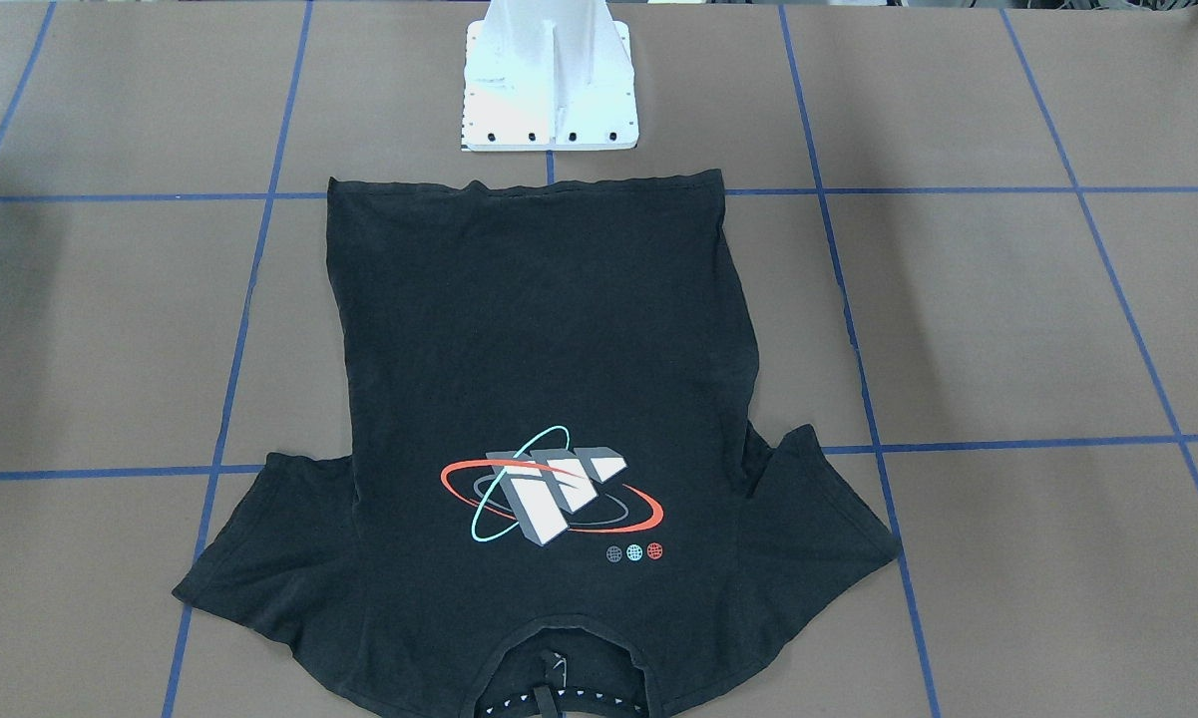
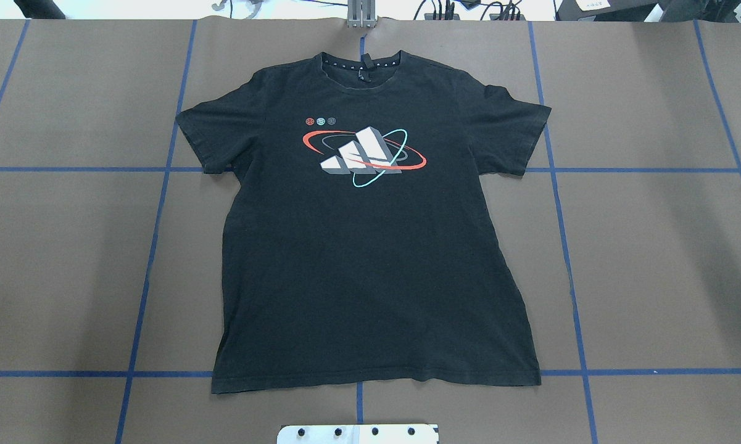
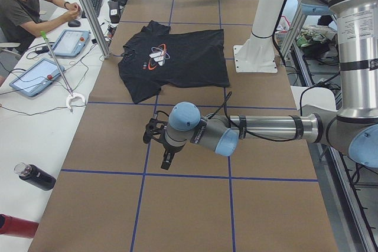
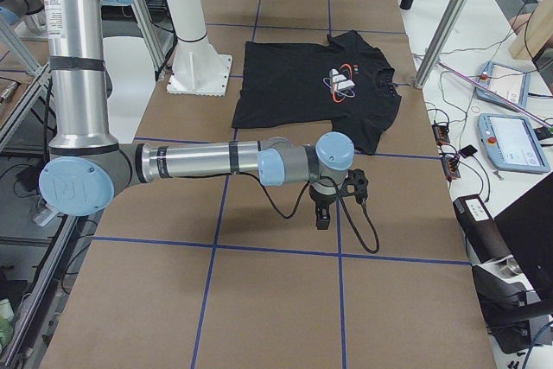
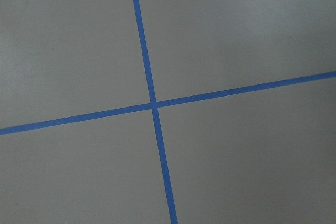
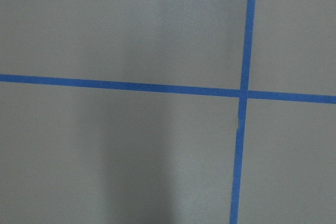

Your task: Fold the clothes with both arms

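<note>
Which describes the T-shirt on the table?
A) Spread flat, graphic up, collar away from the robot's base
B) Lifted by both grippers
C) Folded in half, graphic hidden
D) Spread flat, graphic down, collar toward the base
A: the T-shirt lies spread flat, its graphic facing up and its collar at the end far from the base.

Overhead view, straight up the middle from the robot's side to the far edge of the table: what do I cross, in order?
white mounting base → T-shirt hem → orbit graphic → collar
</note>
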